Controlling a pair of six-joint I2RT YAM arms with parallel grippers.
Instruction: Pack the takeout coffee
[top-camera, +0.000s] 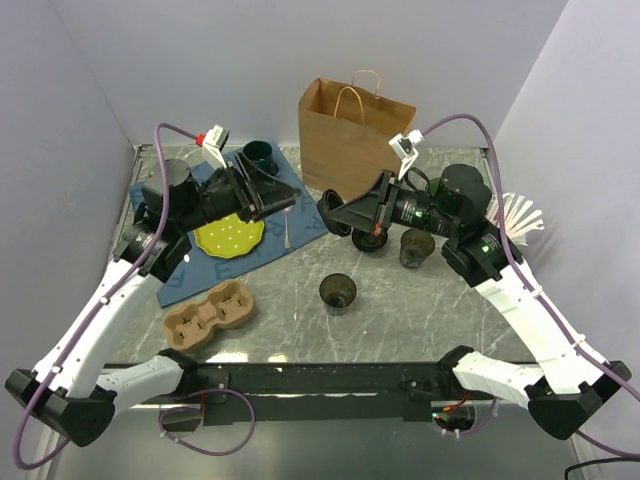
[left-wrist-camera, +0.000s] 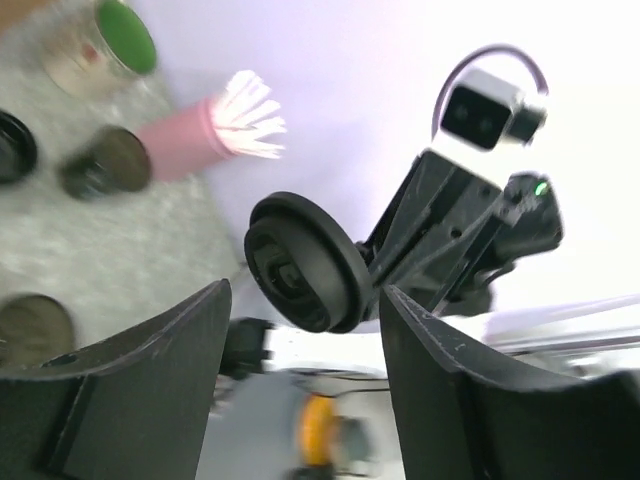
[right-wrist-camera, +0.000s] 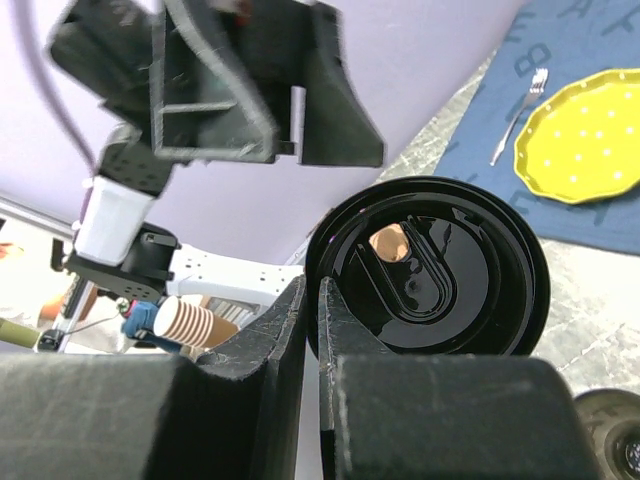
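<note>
Beyond black lid (right-wrist-camera: 430, 270), lettered blue placemat (right-wrist-camera: 585, 45).

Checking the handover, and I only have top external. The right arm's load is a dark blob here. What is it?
Observer: A round black lid. In the right wrist view, the right fingers pinch its rim.
Operator: Is the left arm on it too?
Observer: No. In the left wrist view, the left fingers stand apart, with the lid ahead of them and untouched.
Operator: Anything attached to it?
Observer: No. The right wrist view shows its hollow side with nothing fitted there.
</note>
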